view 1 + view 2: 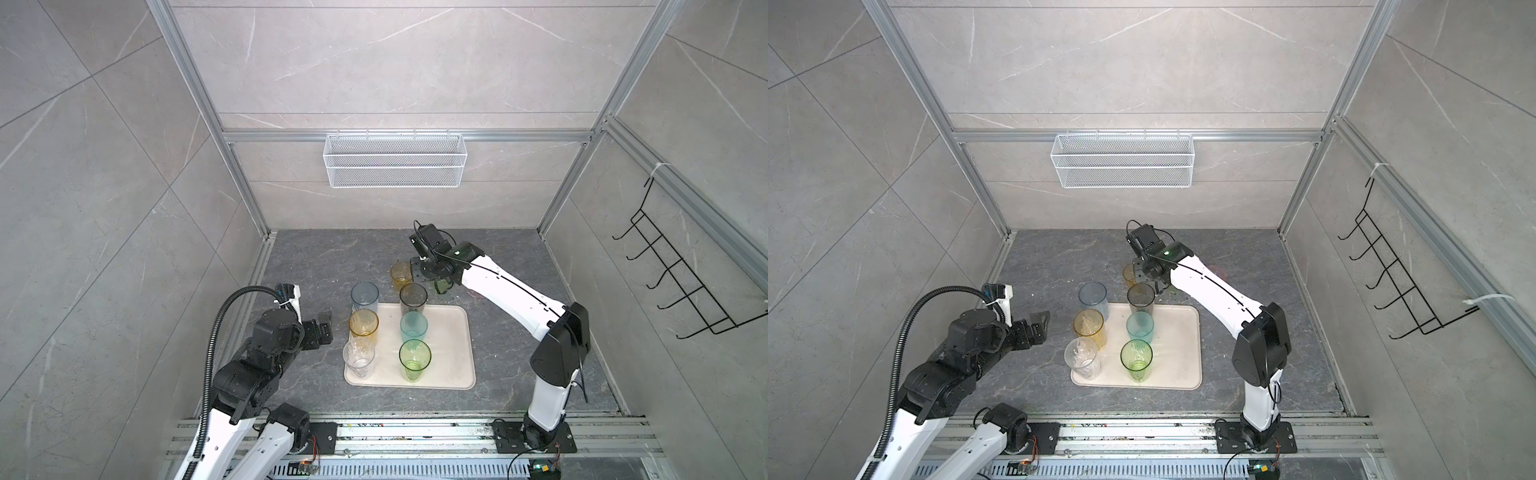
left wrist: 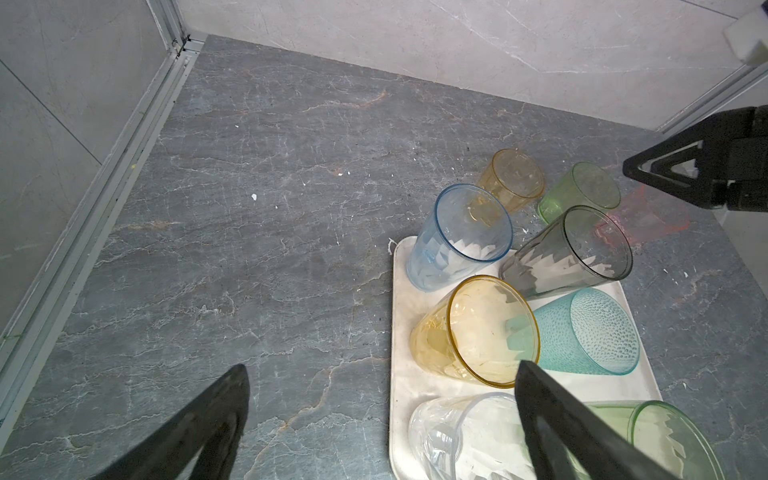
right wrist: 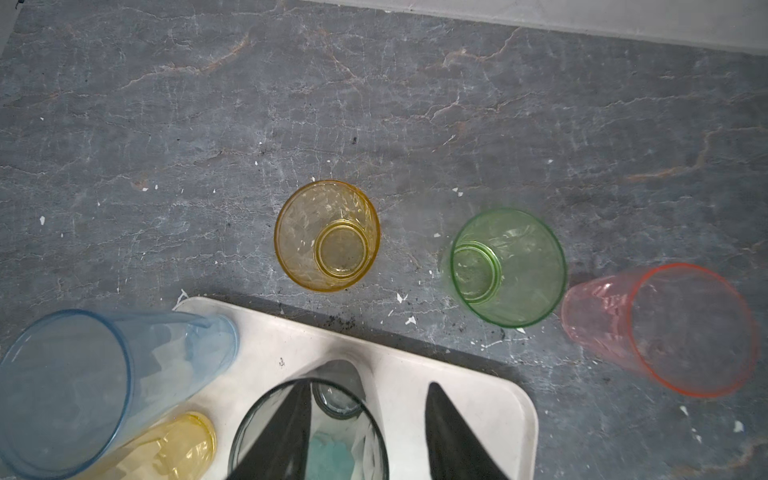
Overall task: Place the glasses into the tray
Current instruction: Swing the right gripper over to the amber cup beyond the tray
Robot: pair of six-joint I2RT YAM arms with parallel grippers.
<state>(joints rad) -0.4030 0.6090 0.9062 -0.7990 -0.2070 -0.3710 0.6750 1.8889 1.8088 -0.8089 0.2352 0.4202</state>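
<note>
Closest to the lens, along the bottom edge of both top views, an aluminium rail carries the two arm bases. Just above it at lower left, the left gripper hovers over the grey table, jaws spread wide with nothing between them, just left of the tray. That cream tray lies at lower centre and bears six upright tumblers in two columns. At its near edge are a clear tumbler and a tall green tumbler. Behind them are a tall amber tumbler and a teal tumbler. At the far edge a blue tumbler sits on the left corner beside a grey tumbler. Just upper right of the grey one, the right gripper stands half parted, gripping nothing; in the right wrist view one finger overlaps the grey rim and bare tray shows in the gap. Beyond the tray's far edge three more stand on the table: a short amber tumbler just left of that gripper in a top view, a short green tumbler near it, and a pink tumbler just beside the green one. Farthest off, a white mesh basket hangs on the back wall at upper centre.
</note>
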